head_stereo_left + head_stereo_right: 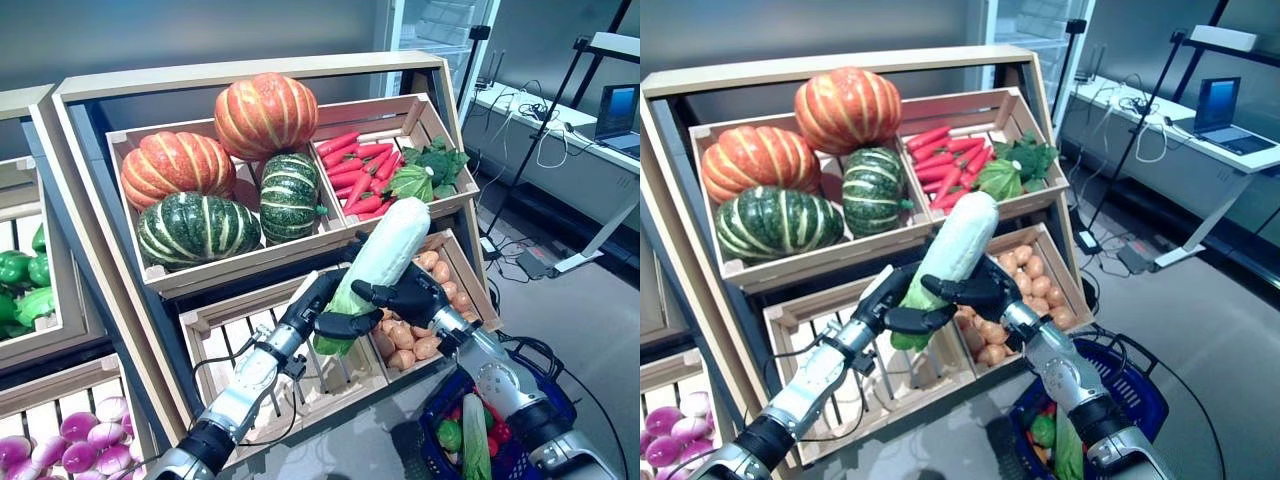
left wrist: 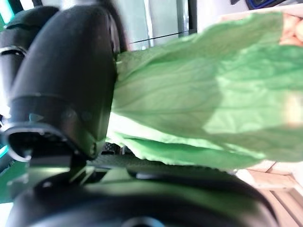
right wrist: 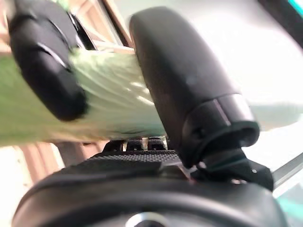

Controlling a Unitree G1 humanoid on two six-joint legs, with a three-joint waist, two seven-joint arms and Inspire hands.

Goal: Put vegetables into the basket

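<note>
The left hand is wrapped around the long cabbage at its leafy end and the right hand is open around it mid-stalk, seemingly passing it toward the blue basket below.

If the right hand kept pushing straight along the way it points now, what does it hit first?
Probably the left hand: the right hand points across the napa cabbage the left hand is gripping. Past that, the empty slatted crate, though depth is unclear.
</note>
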